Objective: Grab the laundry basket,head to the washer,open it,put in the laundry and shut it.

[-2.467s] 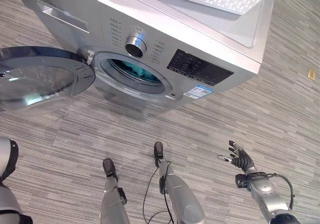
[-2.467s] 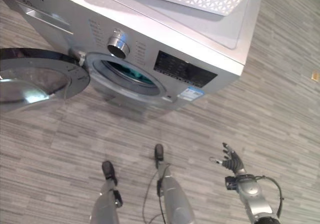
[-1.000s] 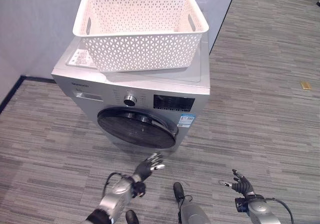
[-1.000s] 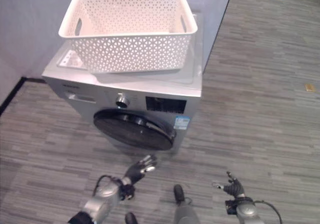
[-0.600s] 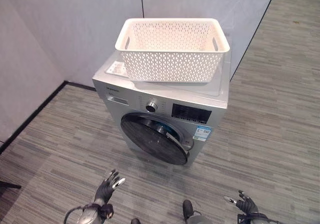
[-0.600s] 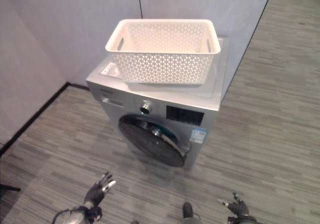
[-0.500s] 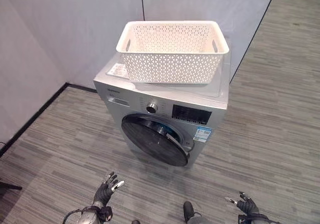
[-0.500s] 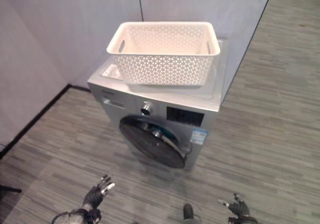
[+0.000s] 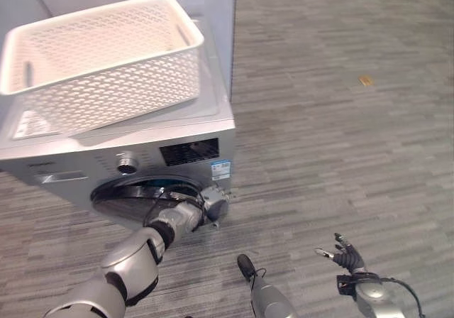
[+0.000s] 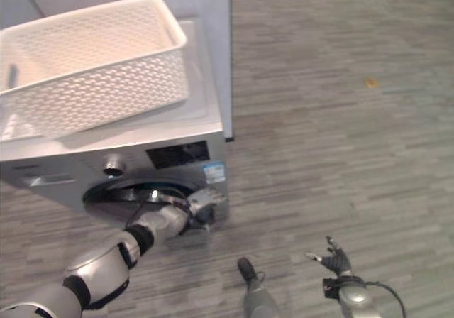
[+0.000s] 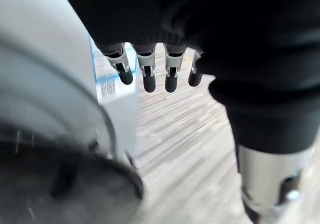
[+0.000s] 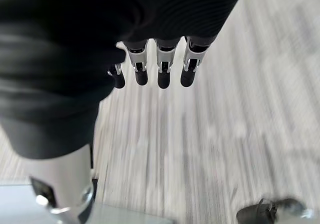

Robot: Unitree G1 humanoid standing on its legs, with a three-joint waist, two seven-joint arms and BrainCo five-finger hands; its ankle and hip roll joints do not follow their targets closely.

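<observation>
Step in hand, by judgement: shutting the washer (image 9: 142, 155), which is sitting at left centre of the frame. Left hand (image 9: 213, 203) is reaching in from lower left, fingers straight and relaxed, just off the right edge of the dark round door (image 9: 138, 194); whether the door is latching cannot be told. Next move is probably calling for a firm push inward. Laundry basket (image 9: 99, 55) is standing on the washer's top, upper left. Right hand (image 9: 345, 255), lower right, is hanging released over the grey striped floor (image 9: 340, 140). Nothing is blocking the door.
</observation>
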